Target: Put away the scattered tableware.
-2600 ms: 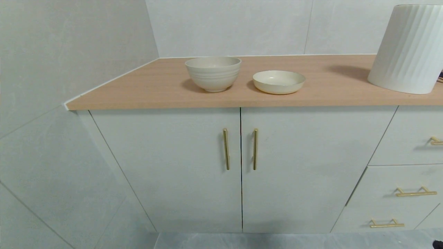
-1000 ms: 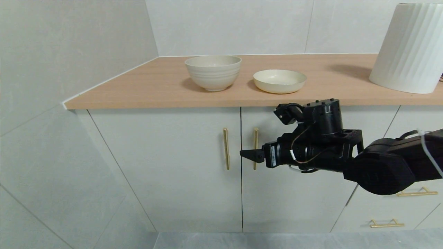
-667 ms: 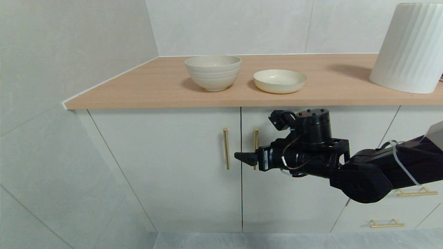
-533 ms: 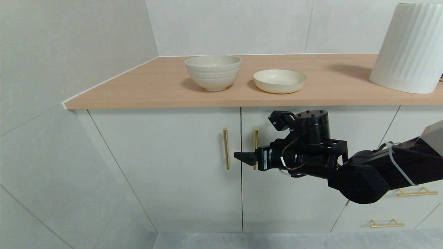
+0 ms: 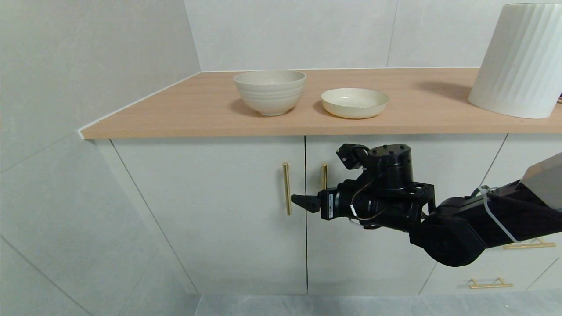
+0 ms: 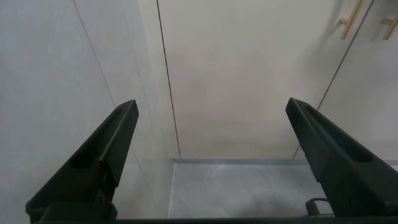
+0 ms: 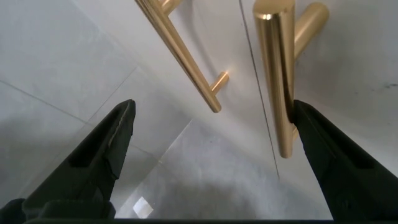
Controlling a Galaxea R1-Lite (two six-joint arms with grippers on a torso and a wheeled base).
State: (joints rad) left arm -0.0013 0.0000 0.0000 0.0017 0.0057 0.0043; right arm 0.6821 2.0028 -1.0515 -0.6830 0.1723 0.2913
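Note:
A deep ribbed beige bowl (image 5: pixel 269 92) and a shallow cream plate (image 5: pixel 354 102) stand side by side on the wooden countertop (image 5: pixel 184 114). Below them are two closed white cabinet doors with upright gold handles, the left one (image 5: pixel 286 188) and the right one (image 5: pixel 324 171). My right gripper (image 5: pixel 300 202) hangs in front of the doors at handle height, its tip between the two handles. In the right wrist view it (image 7: pixel 212 112) is open, with one gold handle (image 7: pixel 277 74) close by one finger. My left gripper (image 6: pixel 211 112) is open, low before the cabinet.
A tall white ribbed container (image 5: pixel 518 61) stands at the right end of the counter. Drawers with gold handles (image 5: pixel 527 243) sit right of the doors. A tiled wall (image 5: pixel 88 66) closes the left side, and grey floor (image 5: pixel 351 305) lies below.
My right arm has come into view from the right and moved left and slightly down across the right door's handle. The bowl and plate have stayed put.

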